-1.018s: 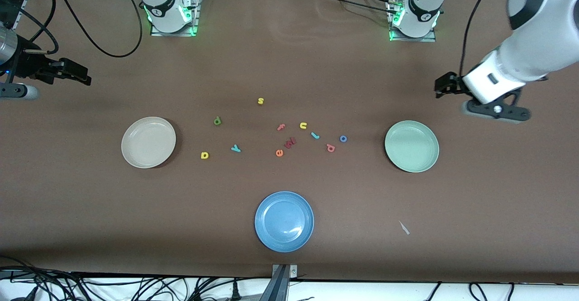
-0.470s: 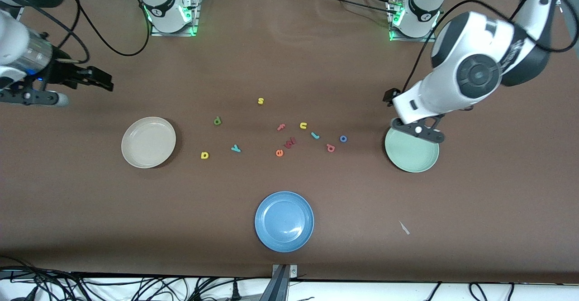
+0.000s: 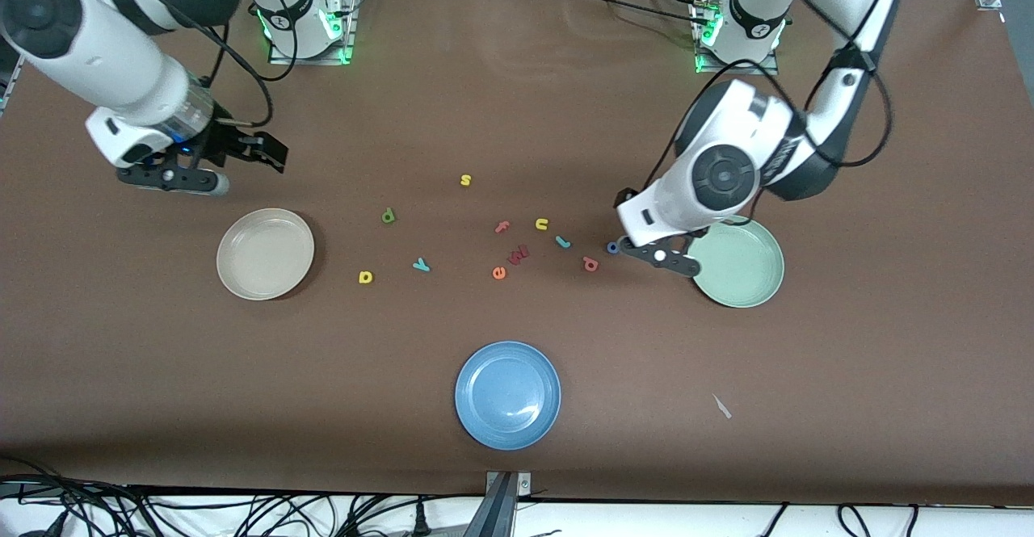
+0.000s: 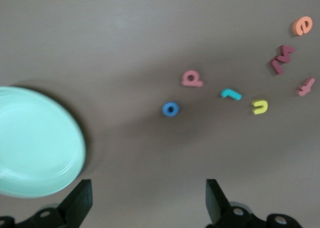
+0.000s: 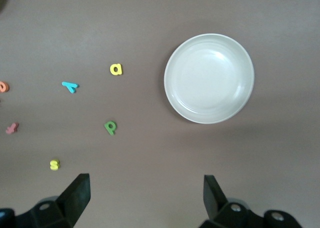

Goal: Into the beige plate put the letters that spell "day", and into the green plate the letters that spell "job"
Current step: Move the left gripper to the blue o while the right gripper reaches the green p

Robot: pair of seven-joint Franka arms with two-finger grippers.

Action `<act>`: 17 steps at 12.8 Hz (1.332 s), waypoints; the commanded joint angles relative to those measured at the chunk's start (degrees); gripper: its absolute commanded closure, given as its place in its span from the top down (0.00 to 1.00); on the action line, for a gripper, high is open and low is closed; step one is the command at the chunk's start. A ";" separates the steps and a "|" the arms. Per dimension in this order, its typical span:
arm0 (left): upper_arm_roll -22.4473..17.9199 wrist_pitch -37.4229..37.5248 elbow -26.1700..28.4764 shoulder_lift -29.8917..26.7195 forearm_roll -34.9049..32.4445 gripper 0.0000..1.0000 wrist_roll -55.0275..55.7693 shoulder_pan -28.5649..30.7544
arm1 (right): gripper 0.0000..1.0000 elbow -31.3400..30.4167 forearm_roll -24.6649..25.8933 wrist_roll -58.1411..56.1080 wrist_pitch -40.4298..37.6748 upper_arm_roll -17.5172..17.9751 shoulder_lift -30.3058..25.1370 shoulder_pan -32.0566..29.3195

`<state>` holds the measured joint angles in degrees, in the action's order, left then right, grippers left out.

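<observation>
Hovering with both pincers wide open and empty, the two arms hung over the brown bench (image 3: 517,101).

The left pincer (image 4: 147,200) was up over the bare bench between the blue o (image 3: 613,247) and the green plate (image 3: 747,274), its fingers (image 4: 80,200) spread with nothing between them. The salmon b (image 3: 590,263) and teal j (image 3: 563,241) lay just beside the o, toward the right arm's end. The right pincer (image 5: 145,198) hung, equally spread, over bare bench near the beige plate (image 3: 265,253). The green d (image 3: 388,215), yellow a (image 3: 365,277) and teal y (image 3: 421,264) lay loose on the bench between that plate and the middle cluster. Both plates held nothing. A blue plate (image 3: 507,394) sat nearest the front camera.
</observation>
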<state>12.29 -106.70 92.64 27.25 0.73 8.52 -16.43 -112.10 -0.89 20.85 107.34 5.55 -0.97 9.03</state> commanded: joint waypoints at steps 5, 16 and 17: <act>-0.25 -5.09 -0.97 8.52 -1.43 1.00 1.49 -2.38 | 1.00 -6.99 0.98 9.39 14.21 5.78 9.56 0.45; -0.42 -19.84 5.80 11.33 -7.32 0.84 3.25 -2.64 | 1.00 -17.80 1.15 11.06 41.37 5.79 20.74 4.68; -0.42 -20.47 5.71 11.86 -7.40 0.77 3.34 -2.73 | 1.00 -17.63 1.16 10.97 41.46 5.79 21.44 5.72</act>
<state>12.12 -125.22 98.13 38.43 -4.88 10.60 -18.61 -129.07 -0.81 31.24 147.01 11.22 19.75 13.77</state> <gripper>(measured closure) 0.154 0.000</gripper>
